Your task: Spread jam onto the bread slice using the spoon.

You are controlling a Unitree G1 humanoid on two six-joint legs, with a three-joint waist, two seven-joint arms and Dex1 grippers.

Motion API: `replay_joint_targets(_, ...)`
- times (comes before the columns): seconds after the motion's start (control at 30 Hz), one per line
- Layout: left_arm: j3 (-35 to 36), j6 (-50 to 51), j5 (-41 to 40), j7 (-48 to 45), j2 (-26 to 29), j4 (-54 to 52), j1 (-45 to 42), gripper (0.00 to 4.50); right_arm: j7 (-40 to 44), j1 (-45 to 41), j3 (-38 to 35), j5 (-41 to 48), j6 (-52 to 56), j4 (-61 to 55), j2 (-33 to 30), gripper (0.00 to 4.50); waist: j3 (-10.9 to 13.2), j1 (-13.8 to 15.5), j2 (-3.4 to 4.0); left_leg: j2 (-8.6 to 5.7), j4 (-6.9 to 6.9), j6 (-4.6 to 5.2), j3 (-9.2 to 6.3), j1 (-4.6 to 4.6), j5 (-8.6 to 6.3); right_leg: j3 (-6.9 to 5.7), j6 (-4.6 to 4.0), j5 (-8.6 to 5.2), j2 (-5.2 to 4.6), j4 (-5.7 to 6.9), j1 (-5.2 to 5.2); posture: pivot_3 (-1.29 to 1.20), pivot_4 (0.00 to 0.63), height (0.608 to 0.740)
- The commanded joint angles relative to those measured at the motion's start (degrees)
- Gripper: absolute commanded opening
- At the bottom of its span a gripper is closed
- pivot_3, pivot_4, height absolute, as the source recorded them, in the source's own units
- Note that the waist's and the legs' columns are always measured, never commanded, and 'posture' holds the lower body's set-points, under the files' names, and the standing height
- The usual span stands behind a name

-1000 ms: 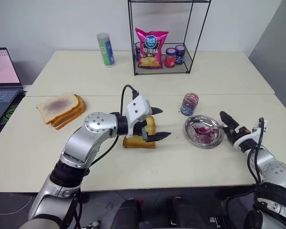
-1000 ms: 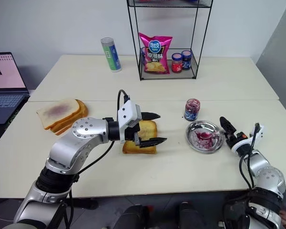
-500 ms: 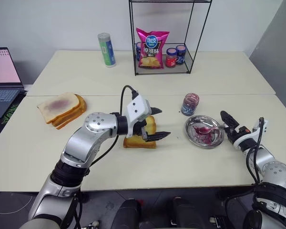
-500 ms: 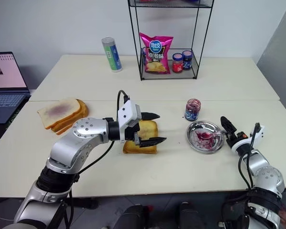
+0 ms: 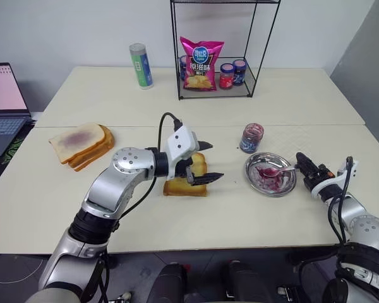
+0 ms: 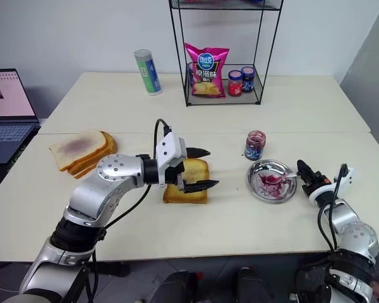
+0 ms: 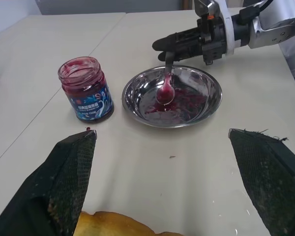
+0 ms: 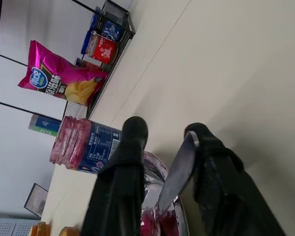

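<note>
**Q:** So where's the spoon (image 7: 166, 87) rn?

**Me:** Bowl sits in jam (image 7: 179, 100) in the steel dish (image 7: 206, 105); my right gripper (image 7: 168, 45) is closing on the handle. Left gripper (image 5: 205, 162) wide open above the bread slice (image 5: 188, 178), nothing held.

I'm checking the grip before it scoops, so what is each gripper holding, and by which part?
The right gripper has the spoon's handle end between its fingers, the bowl lying in the dish; a firm grip cannot be told. The left gripper is open, hovering above the bread slice.
</note>
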Motion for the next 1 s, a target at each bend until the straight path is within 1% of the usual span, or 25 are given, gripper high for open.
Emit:
replay_joint_targets(0.03,0.5,-1.3,0.4,-0.6,0.1,-0.3,-1.2,4.5,-0.3,0.4,-1.2,1.9,0.2,-3.1,-0.8,0.43,0.0,0.0,0.0,0.0,0.0,0.0,0.0,0.0,0.0,0.0,0.0,0.0,0.0,0.0,0.0,0.0,0.15,0.74)
replay_joint_targets(0.07,0.6,-1.5,0.5,-0.8,0.2,0.0,-1.4,4.5,-0.3,0.5,-1.1,2.0,0.3,-3.5,-0.8,0.18,0.0,0.0,0.0,0.0,0.0,0.0,0.0,0.0,0.0,-0.01,0.0,0.0,0.0,0.0,0.0,0.0,0.15,0.74)
replay_joint_targets(0.1,0.6,-1.6,0.6,-0.9,0.2,0.2,-1.6,4.5,-0.4,0.6,-1.0,2.1,0.4,-3.8,-0.8,0.03,0.0,0.0,0.0,0.0,0.01,0.0,0.0,0.0,0.0,-0.01,0.0,0.0,0.0,0.0,0.0,0.0,0.15,0.74)
replay_joint_targets(0.27,1.1,-2.4,0.9,-1.3,0.1,1.5,-2.1,4.5,-0.9,0.3,-0.3,2.8,0.7,-6.1,-1.4,0.01,0.0,0.0,0.01,0.0,0.01,0.0,0.0,-0.01,0.0,-0.01,0.0,0.0,0.0,0.0,-0.01,0.0,0.15,0.74)
replay_joint_targets(0.37,1.6,-2.2,0.6,-0.9,-0.1,1.7,-2.1,4.5,-1.0,0.0,1.4,3.2,2.6,-11.3,-3.3,0.01,0.0,0.0,0.04,0.0,-0.01,0.0,0.0,-0.01,0.0,0.0,0.0,0.0,0.0,0.0,-0.02,0.0,0.15,0.74)
replay_joint_targets(0.47,2.5,-1.1,-0.4,-0.7,0.5,0.4,-0.4,4.5,-1.8,-0.9,1.4,6.1,5.3,-15.6,-6.0,0.01,0.1,0.0,0.22,-0.01,0.0,0.0,0.03,-0.07,0.0,0.01,0.01,0.0,-0.01,0.0,-0.09,0.0,0.15,0.74)
replay_joint_targets(0.57,4.3,-0.5,-2.0,-1.0,1.2,-1.0,1.7,4.5,-3.9,-2.6,0.1,10.1,7.6,-17.5,-8.6,0.01,0.1,-0.1,0.25,0.01,-0.02,0.0,0.01,-0.07,0.0,0.0,0.01,0.0,-0.01,-0.01,-0.08,0.0,0.15,0.74)
replay_joint_targets(0.7,8.6,1.1,-6.2,1.1,-1.4,-1.4,1.9,4.5,-6.7,-7.0,0.5,12.6,7.8,-17.7,-10.7,0.01,0.1,0.0,0.25,0.03,0.01,0.0,-0.07,-0.1,0.0,-0.06,-0.01,-0.01,-0.01,0.0,-0.08,0.0,0.15,0.74)
replay_joint_targets(0.8,10.2,0.5,-6.6,3.2,-3.1,-0.4,1.1,4.5,-8.1,-12.3,2.2,11.3,6.1,-16.2,-10.9,0.01,0.1,0.0,0.27,0.01,0.09,0.01,-0.01,-0.13,0.0,-0.02,0.04,0.02,-0.02,-0.01,-0.09,0.0,0.15,0.74)
replay_joint_targets(1.0,10.5,-1.3,-5.5,7.0,-6.1,2.7,-1.4,4.5,-6.2,-21.4,7.3,3.4,1.8,-10.3,-12.2,0.01,0.1,0.0,0.27,-0.01,0.08,0.01,-0.05,-0.17,0.0,-0.05,0.05,0.03,0.17,-0.03,-0.09,0.0,0.15,0.74)
